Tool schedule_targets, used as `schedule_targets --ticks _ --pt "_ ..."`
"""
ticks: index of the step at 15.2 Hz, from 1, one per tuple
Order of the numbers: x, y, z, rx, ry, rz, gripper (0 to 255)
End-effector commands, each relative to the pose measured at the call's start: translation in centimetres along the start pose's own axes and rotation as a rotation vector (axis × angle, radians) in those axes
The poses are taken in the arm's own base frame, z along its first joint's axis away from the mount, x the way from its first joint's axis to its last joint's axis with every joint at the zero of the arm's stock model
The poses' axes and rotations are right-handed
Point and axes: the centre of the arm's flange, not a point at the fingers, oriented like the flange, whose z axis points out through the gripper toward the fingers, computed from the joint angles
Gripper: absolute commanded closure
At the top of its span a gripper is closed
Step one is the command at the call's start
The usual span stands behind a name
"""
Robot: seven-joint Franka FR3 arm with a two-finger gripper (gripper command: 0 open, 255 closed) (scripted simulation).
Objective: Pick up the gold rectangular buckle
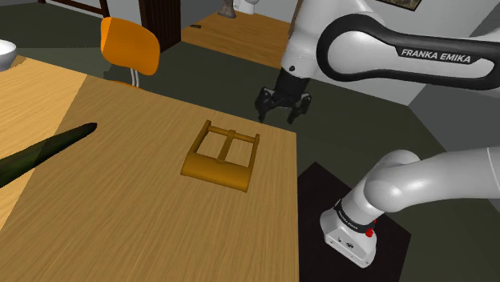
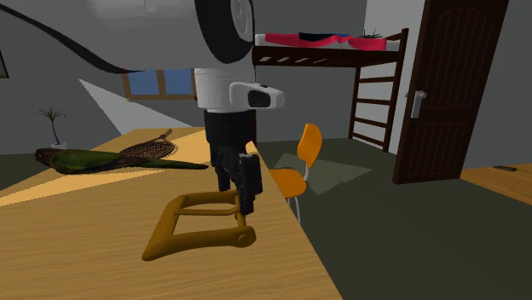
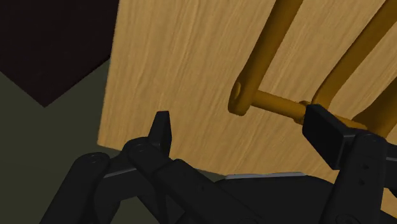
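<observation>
The gold rectangular buckle (image 1: pixel 216 172) lies flat on the wooden table (image 1: pixel 120 128), near the edge on the shoulder view's right. My black gripper (image 1: pixel 282 108) hangs open just beyond the buckle's far end, over the table's corner, holding nothing. In the second exterior view the gripper (image 2: pixel 243 183) stands low over the buckle (image 2: pixel 196 242), at its end nearest the table edge. Through the wrist camera, the buckle's corner and thin crossbar (image 3: pixel 242 98) lie ahead of the gripper (image 3: pixel 245 130), and the bar runs toward one of the fingers (image 3: pixel 324 130). I cannot tell whether that finger touches the bar.
A green bird-like figure (image 1: pixel 40 152) lies on the table at the second exterior view's left, with a racket-shaped object (image 2: pixel 149 149) behind it. An orange chair (image 1: pixel 128 44) stands past the table's far edge. A white bowl (image 1: pixel 4 52) sits at the shoulder view's far left. Dark floor (image 3: pixel 51 121) lies off the edge.
</observation>
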Motion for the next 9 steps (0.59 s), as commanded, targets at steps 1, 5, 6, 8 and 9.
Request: schedule_targets --ticks 1,5,6,8,9 --pt "-0.6 -2.3 0.9 0.006 -0.006 0.071 0" --pt "-1.3 -6.9 3.1 0.015 -0.017 0.201 0" --pt "-1.4 -8.0 3.6 0.017 -0.019 0.234 0" --pt "-1.4 -10.4 4.7 0.021 -0.025 0.299 0" --pt "-1.4 -11.5 5.2 0.023 -0.027 0.332 0"
